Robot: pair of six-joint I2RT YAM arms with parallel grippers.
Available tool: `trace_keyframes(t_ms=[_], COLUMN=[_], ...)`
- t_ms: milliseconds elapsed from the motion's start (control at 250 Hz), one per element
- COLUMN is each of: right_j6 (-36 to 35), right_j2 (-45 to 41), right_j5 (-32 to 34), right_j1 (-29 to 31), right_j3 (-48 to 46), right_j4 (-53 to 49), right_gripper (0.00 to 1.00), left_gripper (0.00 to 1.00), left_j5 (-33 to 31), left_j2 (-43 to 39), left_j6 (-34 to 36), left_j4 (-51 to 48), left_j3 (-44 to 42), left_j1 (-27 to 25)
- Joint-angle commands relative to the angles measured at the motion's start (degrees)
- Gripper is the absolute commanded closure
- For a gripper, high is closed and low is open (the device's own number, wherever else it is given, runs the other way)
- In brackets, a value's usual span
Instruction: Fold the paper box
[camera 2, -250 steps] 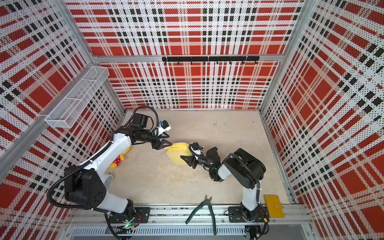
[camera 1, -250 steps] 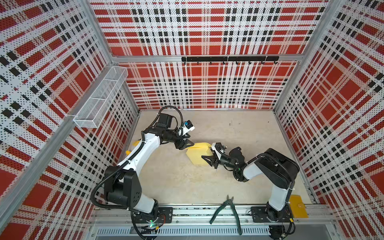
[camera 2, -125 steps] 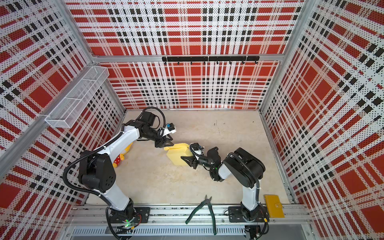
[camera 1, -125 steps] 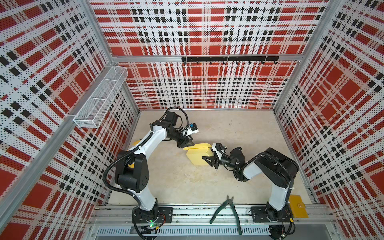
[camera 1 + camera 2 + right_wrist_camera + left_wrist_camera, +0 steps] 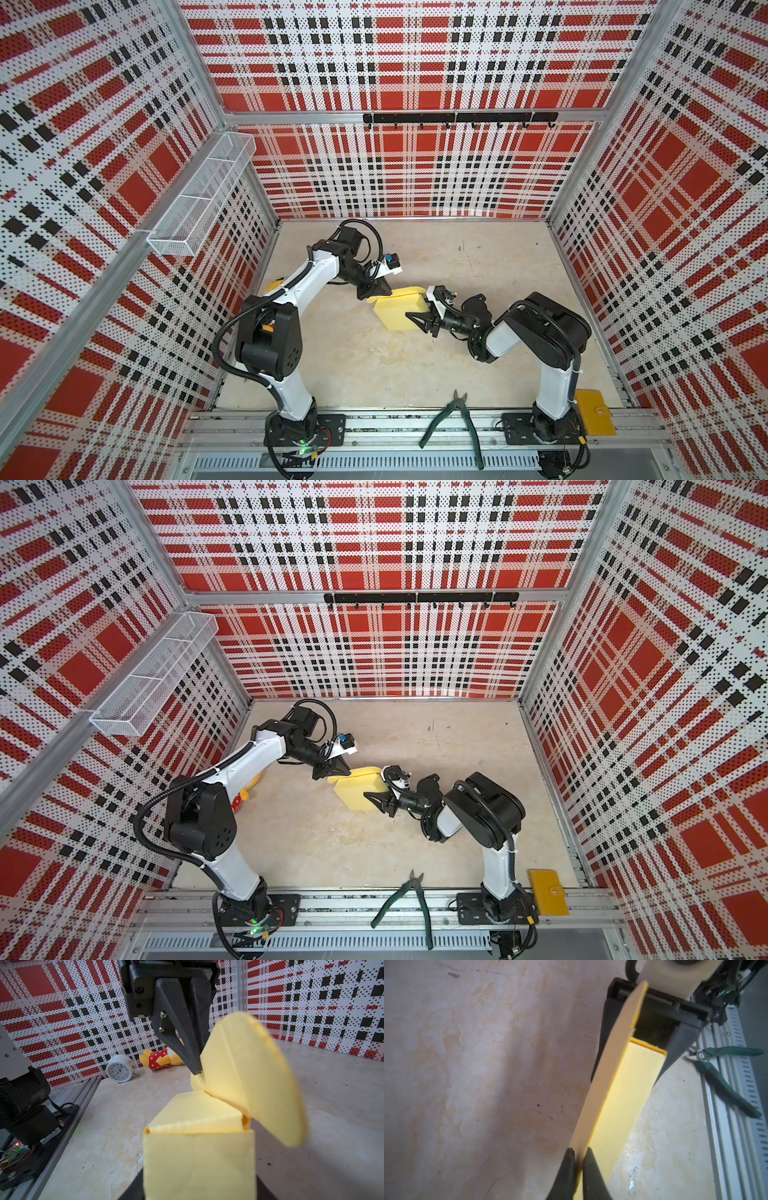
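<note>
Plaid-walled cell, beige table (image 5: 374, 374); the paper box (image 5: 399, 309) sits mid-table, part-formed. Your left end effector (image 5: 380, 293), apart a second ago, now pinches the lid flap (image 5: 259, 1068). Your right end effector (image 5: 419, 324) clasps the body, so closing can start. The left wrist view shows fingertips (image 5: 569, 1167) meeting on card.

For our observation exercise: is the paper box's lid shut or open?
Open: the rounded lid flap stands raised off the paper box, gap beneath; the left gripper pinches its edge.

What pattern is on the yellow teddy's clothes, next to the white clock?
Red with white polka dots. The yellow plush toy shows best in the right wrist view.
</note>
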Motion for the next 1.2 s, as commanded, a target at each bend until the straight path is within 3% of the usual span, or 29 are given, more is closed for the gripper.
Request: trace_keyframes(t_ms=[0, 148, 420, 720, 1196], right_j6=[-0.47, -0.97, -2.32, -2.14, -0.73], right_j2=[1.38, 1.29, 1.01, -0.13, -1.13], right_j5=[0.69, 3.01, 7.15, 13.15, 17.60], right_j1=[-0.52, -0.86, -1.56, -1.65, -1.67], right_j3=[-0.84, -1.95, -3.98, -6.39, -9.17], right_j4=[2.66, 2.68, 2.69, 2.67, 2.78], right_gripper=[0.44, 0.31, 0.26, 0.12, 0.08], left_gripper=[0.94, 0.95, 0.94, 0.93, 0.86], left_j5=[-0.70, -3.10, -4.44, -7.18, -6.54], left_j2=[0.18, -0.35, -0.98, -1.40, -0.62], left_j6=[0.88, 0.21, -1.91, -5.56, -10.61], left_j4=[-2.30, -2.30, -2.64, -2.64, -1.61], left_j3=[0.00, 0.07, -0.35, -0.09, -1.41], left_j1=[-2.40, -4.29, -7.34, -10.07, -11.68])
